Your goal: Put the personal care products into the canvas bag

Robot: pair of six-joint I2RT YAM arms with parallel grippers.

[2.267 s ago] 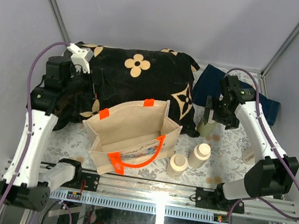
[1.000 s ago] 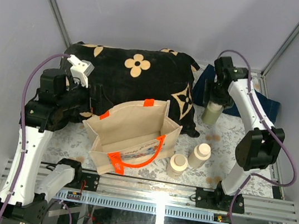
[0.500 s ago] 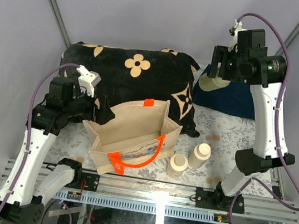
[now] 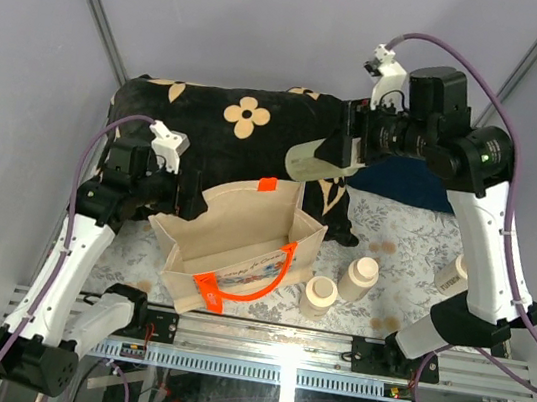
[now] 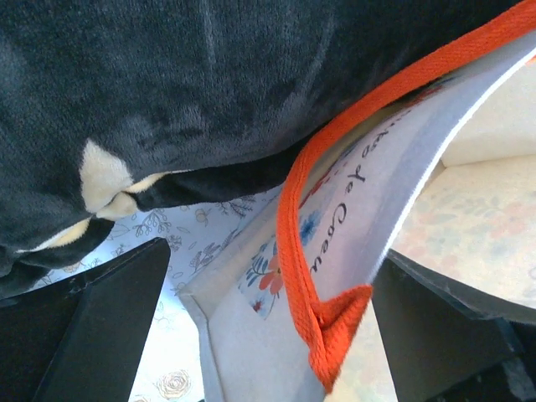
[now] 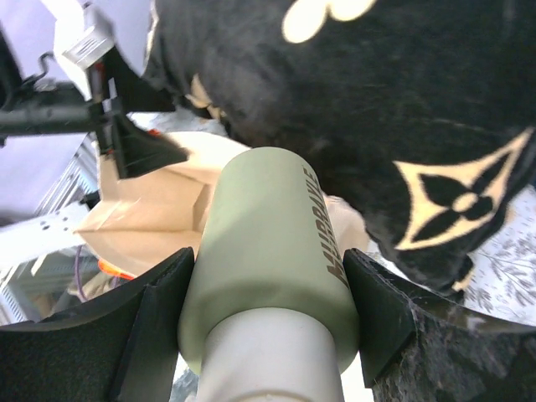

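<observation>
Nothing is bagged yet: one bottle [image 4: 307,158] is clamped aloft in the right gripper's [image 6: 268,285] jaws, three more bottles [image 4: 320,296] [image 4: 359,278] are left on the table [image 4: 396,230], and the left gripper's [image 4: 188,201] jaws are spread astride the canvas bag's [image 4: 234,231] wall.

The canvas bag [image 4: 245,220] stands upright on the surface [image 4: 405,232] with its mouth wide open. It is beige, with bright orange handles [image 4: 258,282] and a flowery picture on its near side. The olive bottle [image 4: 310,159] lies sideways in the air behind the bag, pinched in the right claw [image 6: 268,301]. It has dark letters along its side. A short bottle [image 4: 319,297] and a taller bottle [image 4: 359,279] stand side by side just right of the bag, cream caps up. The short one may touch the bag.
</observation>
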